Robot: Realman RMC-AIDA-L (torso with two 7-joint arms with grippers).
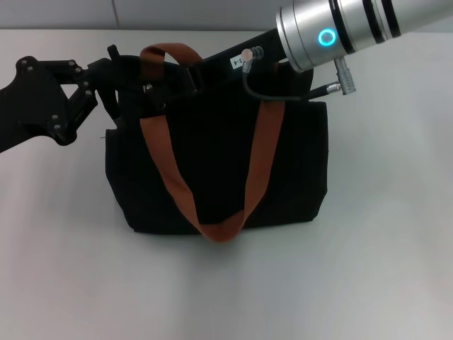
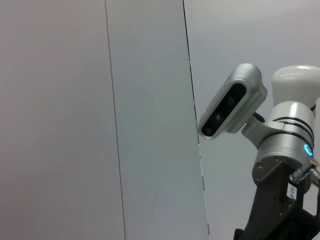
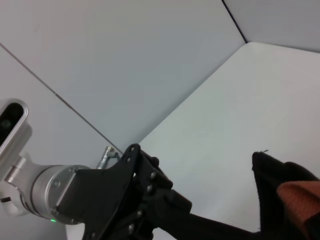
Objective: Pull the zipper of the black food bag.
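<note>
The black food bag [image 1: 212, 163] stands upright mid-table, one orange-brown strap loop draped over the near side. My left gripper [image 1: 117, 85] reaches in from the left and sits at the bag's top left corner. My right gripper [image 1: 170, 76] comes down from the upper right and lies along the bag's top, its tip lost against the black fabric. A small silver glint [image 1: 148, 88] near that tip may be the zipper; I cannot tell. The right wrist view shows the left gripper [image 3: 140, 200] beside a bag corner [image 3: 275, 190].
The white table [image 1: 368, 269] spreads around the bag. A grey panelled wall [image 2: 100, 120] runs behind the table. The right arm's silver wrist [image 1: 333, 28] and its cable [image 1: 283, 95] hang over the bag's top right. The right wrist's camera housing [image 2: 230, 107] shows in the left wrist view.
</note>
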